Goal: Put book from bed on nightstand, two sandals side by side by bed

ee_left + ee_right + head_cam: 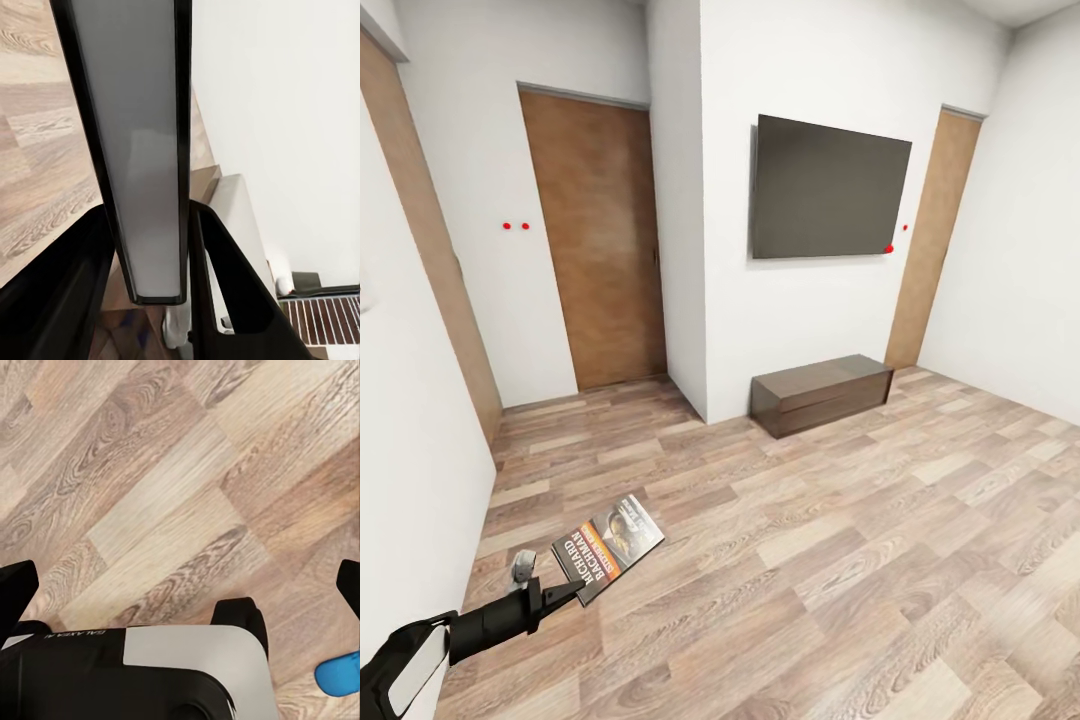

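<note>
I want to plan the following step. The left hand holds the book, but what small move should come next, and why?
Probably turn the base to search for a nightstand. The left hand grips the book by its edge, but ahead are a door, a wall screen and the long low bench, which is no nightstand.

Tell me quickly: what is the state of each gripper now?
Left gripper: closed on the book.
Right gripper: open, holding nothing.

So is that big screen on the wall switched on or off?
It looks off: the wall screen is a uniform dark grey, with no picture on it. A small red dot glows at its lower right corner.
</note>
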Robot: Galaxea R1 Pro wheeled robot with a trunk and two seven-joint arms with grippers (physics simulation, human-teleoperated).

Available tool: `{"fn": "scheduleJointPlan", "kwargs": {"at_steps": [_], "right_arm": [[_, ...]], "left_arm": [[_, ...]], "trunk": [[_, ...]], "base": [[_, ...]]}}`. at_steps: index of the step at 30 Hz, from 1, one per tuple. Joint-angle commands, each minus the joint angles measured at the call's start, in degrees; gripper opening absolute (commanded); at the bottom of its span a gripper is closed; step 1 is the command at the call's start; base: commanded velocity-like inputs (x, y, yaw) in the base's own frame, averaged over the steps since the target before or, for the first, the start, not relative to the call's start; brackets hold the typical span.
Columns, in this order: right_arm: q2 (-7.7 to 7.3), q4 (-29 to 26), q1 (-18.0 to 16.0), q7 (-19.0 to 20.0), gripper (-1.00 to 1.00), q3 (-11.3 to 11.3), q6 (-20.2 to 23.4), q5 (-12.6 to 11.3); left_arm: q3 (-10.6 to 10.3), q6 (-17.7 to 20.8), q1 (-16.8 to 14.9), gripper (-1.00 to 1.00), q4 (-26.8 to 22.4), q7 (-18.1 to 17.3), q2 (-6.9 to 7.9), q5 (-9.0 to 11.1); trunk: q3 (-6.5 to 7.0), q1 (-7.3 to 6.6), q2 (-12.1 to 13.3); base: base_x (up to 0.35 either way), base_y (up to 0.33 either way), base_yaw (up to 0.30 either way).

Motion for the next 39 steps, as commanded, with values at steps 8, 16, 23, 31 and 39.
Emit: {"fn": "scheduleJointPlan", "kwargs": {"at_steps": [8,16,23,31,39], "right_arm": [[0.03,0.2,-0.1,0.3,1.00,0.4,-0.3,-0.4],[0.01,0.2,-0.1,0.3,1.00,0.4,-0.3,-0.4],[0.07,0.2,-0.1,0.3,1.00,0.5,-0.3,-0.4],[0.08,0.2,-0.1,0.3,1.00,0.5,-0.3,-0.5],[0.08,0.2,-0.1,0.0,1.00,0.5,-0.3,-0.5]], "left_arm": [[0.0,0.5,0.0,-1.00,0.0,-0.1,0.01,0.3],[0.0,0.4,0.0,-1.00,0.0,-0.1,0.01,0.3],[0.0,0.5,0.0,-1.00,0.0,-0.1,0.01,0.3],[0.0,0.5,-0.1,-1.00,0.0,0.0,0.01,0.3],[0.0,0.5,0.0,-1.00,0.0,0.0,0.01,0.3]], "trunk": [[-0.06,0.02,0.0],[-0.06,0.02,0.0],[-0.06,0.02,0.0],[-0.06,0.02,0.0],[-0.06,0.02,0.0]], "base": [[0.175,0.000,0.000],[0.168,0.000,0.000],[0.159,0.000,0.000],[0.145,0.000,0.000],[0.139,0.000,0.000]]}}
